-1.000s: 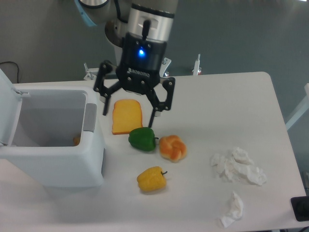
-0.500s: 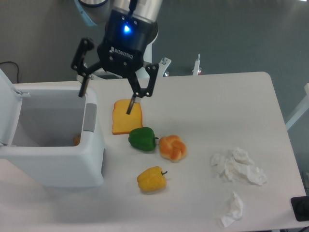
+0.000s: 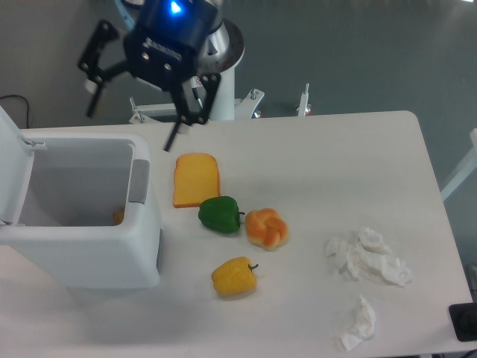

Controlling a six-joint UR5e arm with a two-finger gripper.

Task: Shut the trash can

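The gripper (image 3: 133,125) hangs in the air above the far edge of the table (image 3: 335,171), its two black fingers (image 3: 93,97) spread wide apart with nothing between them. A blue light glows on its dark body, and it is tilted, with the left finger higher than the right one. It touches nothing.

Below and to the left of it stands the trash can (image 3: 82,246), a boxy white bin at the left end of the table. Its lid (image 3: 11,160) is up, leaning back on the left side, so the inside is open to view. A grey latch (image 3: 139,181) sits on the rim facing the food. Something small and orange lies at the bottom of the bin.

Just right of the bin lies a yellow slice of toast (image 3: 197,179), flat on the table. A green bell pepper (image 3: 220,214) sits just in front of it, with a braided bun (image 3: 267,228) right beside the pepper. A yellow bell pepper (image 3: 235,277) lies nearer the front edge. Well apart, toward the right side, lie a crumpled tissue (image 3: 368,256) and a smaller tissue scrap (image 3: 358,323).
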